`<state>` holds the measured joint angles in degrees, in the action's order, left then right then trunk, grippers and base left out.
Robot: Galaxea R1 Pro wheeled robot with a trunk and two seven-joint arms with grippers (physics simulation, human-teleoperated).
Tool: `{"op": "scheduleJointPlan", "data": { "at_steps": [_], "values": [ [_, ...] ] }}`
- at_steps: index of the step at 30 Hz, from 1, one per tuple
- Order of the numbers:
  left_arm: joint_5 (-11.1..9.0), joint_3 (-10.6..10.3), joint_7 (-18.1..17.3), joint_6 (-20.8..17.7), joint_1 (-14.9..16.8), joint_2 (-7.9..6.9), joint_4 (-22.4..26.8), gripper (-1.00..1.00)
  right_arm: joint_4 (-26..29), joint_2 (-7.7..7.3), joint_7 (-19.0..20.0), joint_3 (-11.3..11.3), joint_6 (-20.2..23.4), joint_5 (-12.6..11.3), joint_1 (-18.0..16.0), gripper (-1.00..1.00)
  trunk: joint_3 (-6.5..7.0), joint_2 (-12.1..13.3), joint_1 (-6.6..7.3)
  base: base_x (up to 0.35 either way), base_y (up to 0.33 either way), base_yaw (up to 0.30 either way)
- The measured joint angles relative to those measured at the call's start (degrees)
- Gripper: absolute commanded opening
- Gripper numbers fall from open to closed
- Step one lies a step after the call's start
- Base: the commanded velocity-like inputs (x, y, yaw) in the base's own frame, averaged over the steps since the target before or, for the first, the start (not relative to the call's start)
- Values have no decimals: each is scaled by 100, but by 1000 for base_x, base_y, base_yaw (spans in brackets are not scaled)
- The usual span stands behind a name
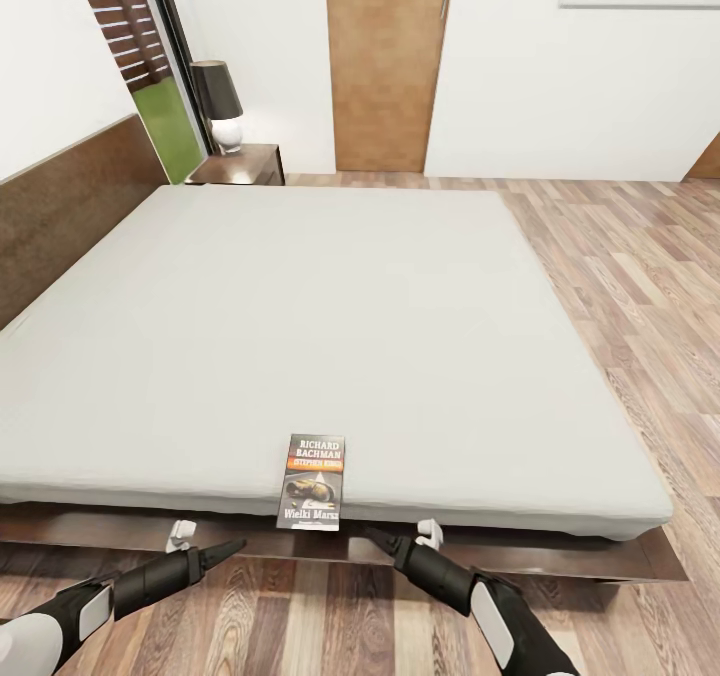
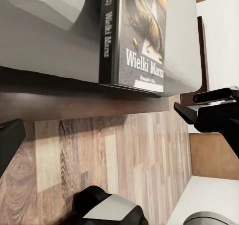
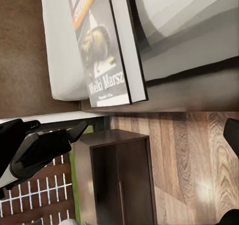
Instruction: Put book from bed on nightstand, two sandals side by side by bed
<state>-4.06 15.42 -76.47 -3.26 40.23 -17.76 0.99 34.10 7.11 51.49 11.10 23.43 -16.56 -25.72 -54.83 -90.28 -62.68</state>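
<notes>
The thin dark book point(image 1: 312, 482) with white letters and an orange band lies flat at the near edge of the big pale grey bed point(image 1: 330, 316). Both black claws, left point(image 1: 205, 546) and right point(image 1: 400, 539), hang just below that edge, spread wide and holding nothing.

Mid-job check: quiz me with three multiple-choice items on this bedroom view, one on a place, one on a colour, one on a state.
1. Where does the book lie?
A. on the nightstand
B. at the near edge of the bed, overhanging it slightly
C. on the floor

2. What colour is the lampshade?
A. black
B. white
C. blue

3. How are the two pincers?
A. both shut on the book
B. left one holding the lamp
C. both empty, short of the book

Answers:
1 B: the head view shows the book on the pale mattress edge.
2 A: the shade is black over a white base.
3 C: the left pincer and right pincer sit low by the bed frame, holding nothing.
</notes>
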Motion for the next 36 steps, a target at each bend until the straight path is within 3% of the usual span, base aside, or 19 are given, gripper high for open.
{"op": "scheduleJointPlan", "data": {
  "at_steps": [26,36],
  "values": [
    [0,-1,19,0,0,13,0,100,9,13,11,-31,-9,-44,0,100,0,0,0,0,0,0],
    [0,-2,18,0,-1,19,1,100,7,13,19,-30,-9,-43,-1,100,0,0,0,0,0,178]
  ]
}}
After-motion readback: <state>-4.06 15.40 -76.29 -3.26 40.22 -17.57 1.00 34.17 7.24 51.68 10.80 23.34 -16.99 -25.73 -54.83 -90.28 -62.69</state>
